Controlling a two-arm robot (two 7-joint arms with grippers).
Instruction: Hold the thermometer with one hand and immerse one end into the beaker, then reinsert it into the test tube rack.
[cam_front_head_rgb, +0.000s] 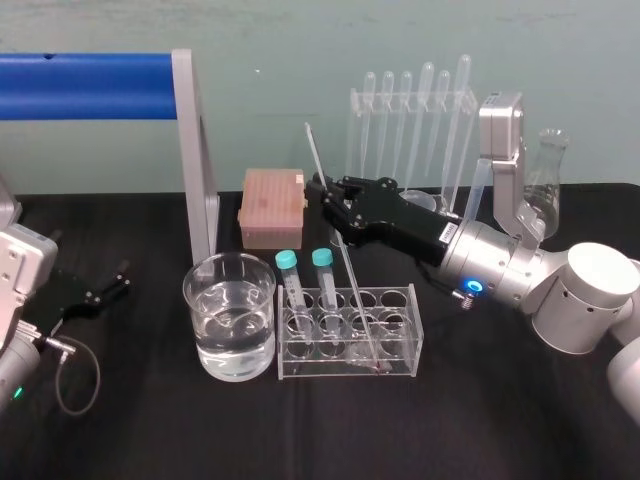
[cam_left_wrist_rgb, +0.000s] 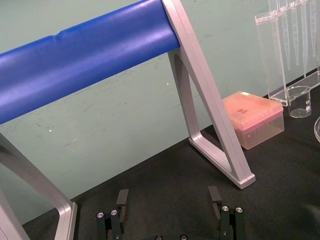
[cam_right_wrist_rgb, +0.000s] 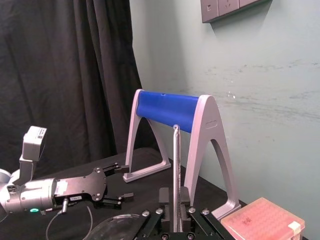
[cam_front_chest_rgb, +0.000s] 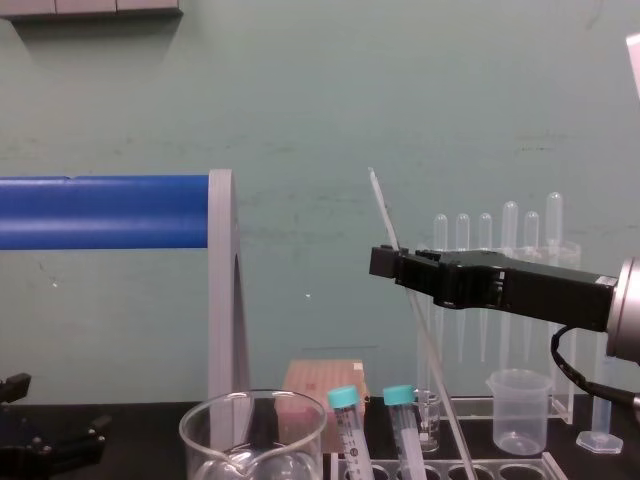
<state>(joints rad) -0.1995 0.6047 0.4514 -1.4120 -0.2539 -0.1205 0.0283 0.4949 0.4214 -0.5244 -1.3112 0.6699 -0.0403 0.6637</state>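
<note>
Tabletop (cam_front_head_rgb: 150, 420) black | wall (cam_front_head_rgb: 300, 60) teal | right tool (cam_front_head_rgb: 330, 205) pinching thermometer (cam_front_head_rgb: 358, 300) in rack (cam_front_head_rgb: 400, 330) | left tool (cam_left_wrist_rgb: 168, 200) spread, parked

Pale teal wall (cam_front_head_rgb: 300, 40) runs across the top of the frame, with black cloth (cam_front_head_rgb: 150, 420) below it. At upper left is a bright blue bar (cam_front_head_rgb: 85, 87) on a silver-grey frame (cam_front_head_rgb: 195, 160). In the centre are a pink box (cam_front_head_rgb: 272, 205), turquoise caps (cam_front_head_rgb: 288, 260) and a colourless trio: beaker (cam_front_head_rgb: 205, 330), test tube rack (cam_front_head_rgb: 400, 340) and thermometer (cam_front_head_rgb: 345, 260). The right gripper (cam_front_head_rgb: 326, 196) is black — its silver arm (cam_front_head_rgb: 510, 265) carries a glowing blue ring (cam_front_head_rgb: 472, 289).
</note>
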